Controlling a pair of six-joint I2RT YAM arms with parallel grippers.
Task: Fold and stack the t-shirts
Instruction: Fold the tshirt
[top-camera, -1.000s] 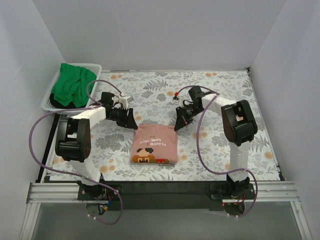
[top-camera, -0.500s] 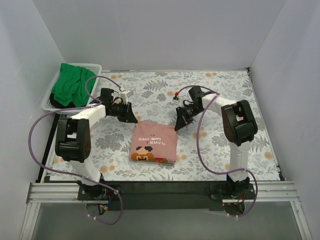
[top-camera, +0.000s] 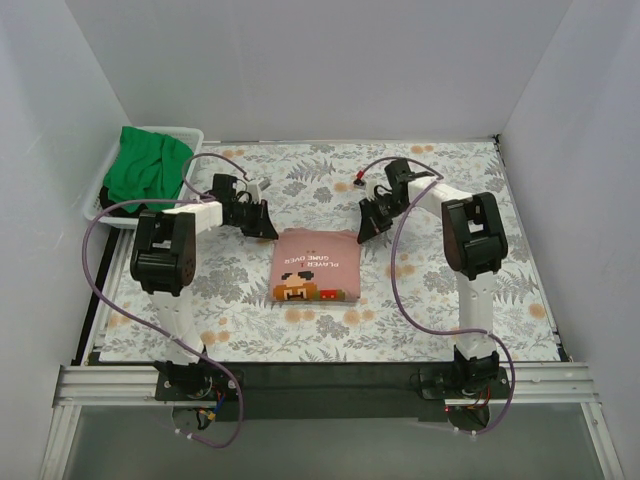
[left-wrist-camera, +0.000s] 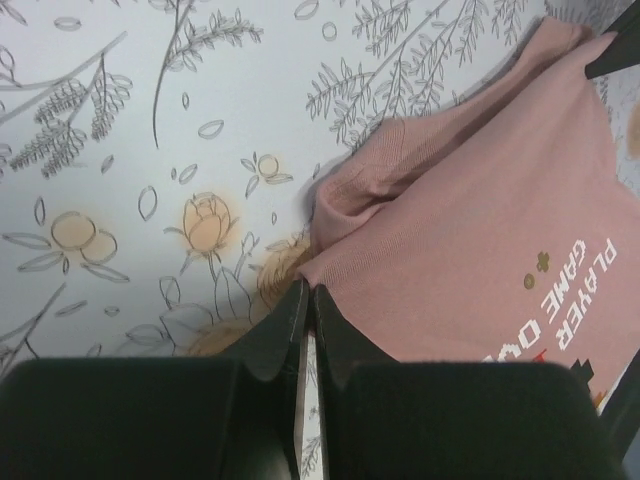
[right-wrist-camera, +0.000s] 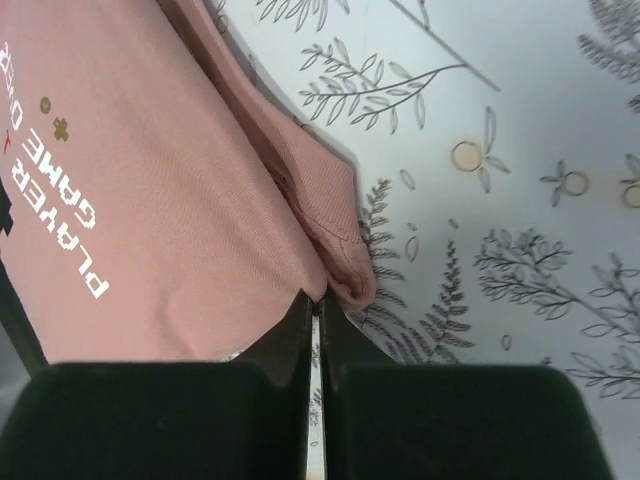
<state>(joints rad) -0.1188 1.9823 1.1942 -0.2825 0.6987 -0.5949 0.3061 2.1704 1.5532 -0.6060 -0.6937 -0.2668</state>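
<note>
The left gripper is clenched, its two black fingers pressed together right at the hem of the pink t-shirt. In the left wrist view the tips meet at the cloth's edge and seem to nip its far-left corner. The right gripper is clamped the same way. The shirt's far-right corner bunches into a small fold that runs straight into the closed tips.

Outward from both claws, the pink t-shirt lies as a folded rectangle on the floral cloth. It sits between the two arms and stretches from the claws toward the arm bases. It is about as wide as it is long, with the printed picture at the near end. Each claw stands at one far corner, so both are equally close to the shirt. Any pull or lift would probably have to be made by the two together to keep the fold square.

Farther out, the green t-shirt is heaped unfolded in the white basket at the far-left corner, well apart from the pink one. It lies to the left of the left claw and a little beyond it, and the left arm is plainly the nearer one. Fetching it looks like that arm's job once the pink shirt is let go.
</note>
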